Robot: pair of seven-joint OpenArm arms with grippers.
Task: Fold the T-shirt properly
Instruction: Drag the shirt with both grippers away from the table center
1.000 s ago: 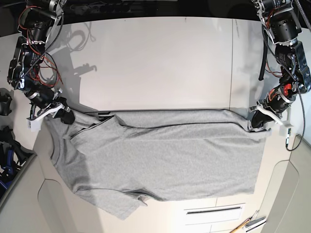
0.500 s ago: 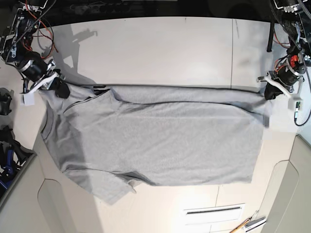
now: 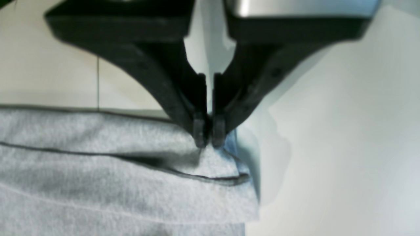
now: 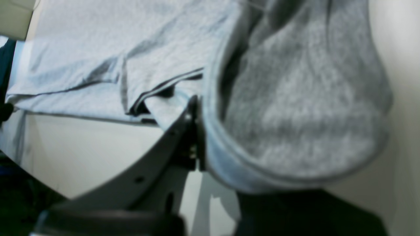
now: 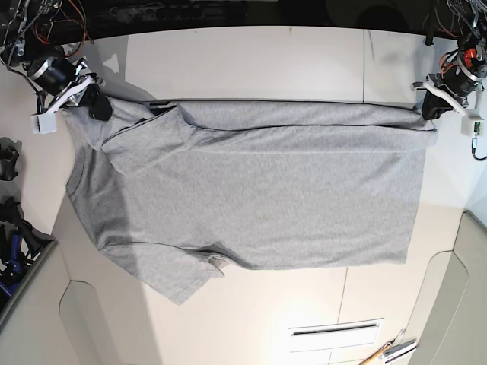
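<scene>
The grey T-shirt [image 5: 251, 190] lies plain side up across the white table [image 5: 251, 65], stretched tight along its far edge, neck end at the base view's left. My left gripper [image 5: 431, 108] is shut on the shirt's far right corner; the left wrist view shows the black fingertips [image 3: 200, 132] pinching the cloth [image 3: 115, 183] at its folded corner. My right gripper [image 5: 97, 106] is shut on the shirt's far left shoulder. In the right wrist view the grey cloth [image 4: 295, 108] drapes over the finger [image 4: 183, 137]. No lettering shows.
The table's front edge steps down to beige panels [image 5: 228, 327] with a slot [image 5: 335, 328]. Tools [image 5: 388, 351] lie at the bottom right. Dark equipment [image 5: 11, 228] stands off the table's left edge. Cables hang behind both arms.
Both grippers have pulled the shirt's far edge away toward the back of the table. The whole shirt has slid back with them and its far edge is now taut and straight.
</scene>
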